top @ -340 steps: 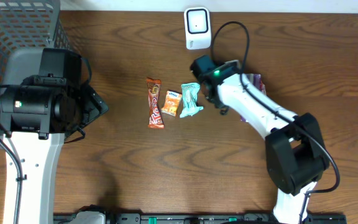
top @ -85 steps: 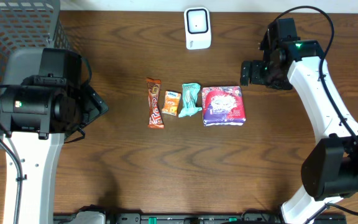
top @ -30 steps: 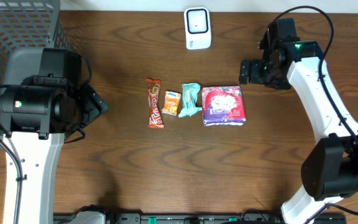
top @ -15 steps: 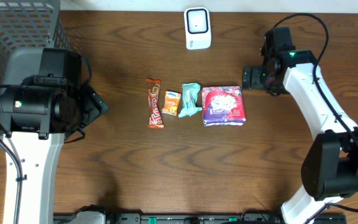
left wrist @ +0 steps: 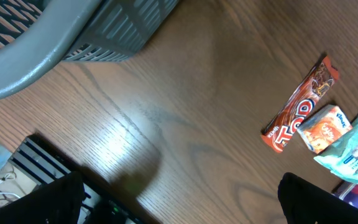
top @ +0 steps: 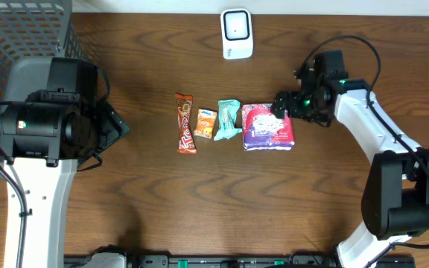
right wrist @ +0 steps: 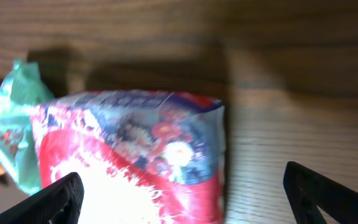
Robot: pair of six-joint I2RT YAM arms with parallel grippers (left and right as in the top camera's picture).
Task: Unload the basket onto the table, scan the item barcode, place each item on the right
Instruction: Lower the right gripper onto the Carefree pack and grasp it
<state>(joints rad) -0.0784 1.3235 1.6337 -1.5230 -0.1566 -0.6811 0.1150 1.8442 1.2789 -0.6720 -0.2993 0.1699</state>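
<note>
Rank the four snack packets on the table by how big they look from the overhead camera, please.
1. Red and purple bag, clearly the largest.
2. Long brown candy bar and teal packet: one is longer, the other wider, too close to rank.
3. Small orange packet, the smallest.

My overhead camera looks straight down on most of the table (top: 199,208), whose sides run out of view. The left wrist camera sits high and looks down at a slant, catching the basket (left wrist: 104,31) wall at top left and the snack row (left wrist: 325,129) at far right. The right wrist camera hangs very near the red-and-purple packet (right wrist: 129,149) (so near it blurs). The teal packet (top: 229,119) shows in all three views.
</note>
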